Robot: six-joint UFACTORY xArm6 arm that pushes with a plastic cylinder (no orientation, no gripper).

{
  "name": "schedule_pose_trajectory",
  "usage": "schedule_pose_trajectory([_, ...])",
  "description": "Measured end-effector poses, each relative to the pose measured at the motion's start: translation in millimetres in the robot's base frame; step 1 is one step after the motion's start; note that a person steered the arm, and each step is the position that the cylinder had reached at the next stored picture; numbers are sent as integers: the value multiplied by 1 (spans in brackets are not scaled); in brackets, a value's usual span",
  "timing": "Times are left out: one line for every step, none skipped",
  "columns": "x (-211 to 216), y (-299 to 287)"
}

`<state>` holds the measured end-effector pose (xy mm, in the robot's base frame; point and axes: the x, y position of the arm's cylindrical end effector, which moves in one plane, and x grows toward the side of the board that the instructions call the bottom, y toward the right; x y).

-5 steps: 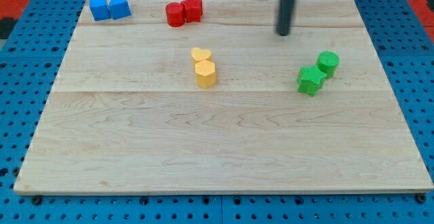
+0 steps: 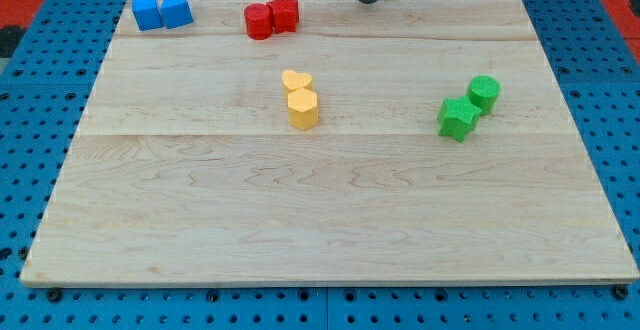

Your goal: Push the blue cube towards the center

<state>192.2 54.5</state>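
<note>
Approach step: my tip (image 2: 369, 0) touches no block, at the top edge of the wooden board (image 2: 330, 220).

It is a bare rod with nothing to open or close, and it holds nothing; it sits to the right of the two red blocks (image 2: 271, 17), well apart from the blue cube (image 2: 147, 12). That cube lies in the board's top-left corner, touching a second blue block (image 2: 176, 10) on its right. The push seems not yet begun. Next, I judge, the tip must get round to the cube's upper-left side, then drive it down and right toward the yellow blocks (image 2: 300, 98) near the board's middle.
</note>
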Motion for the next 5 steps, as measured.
schedule_pose_trajectory([1, -27])
schedule_pose_trajectory([1, -51])
schedule_pose_trajectory([1, -89])
schedule_pose_trajectory([-1, -135])
schedule_pose_trajectory([-1, -135])
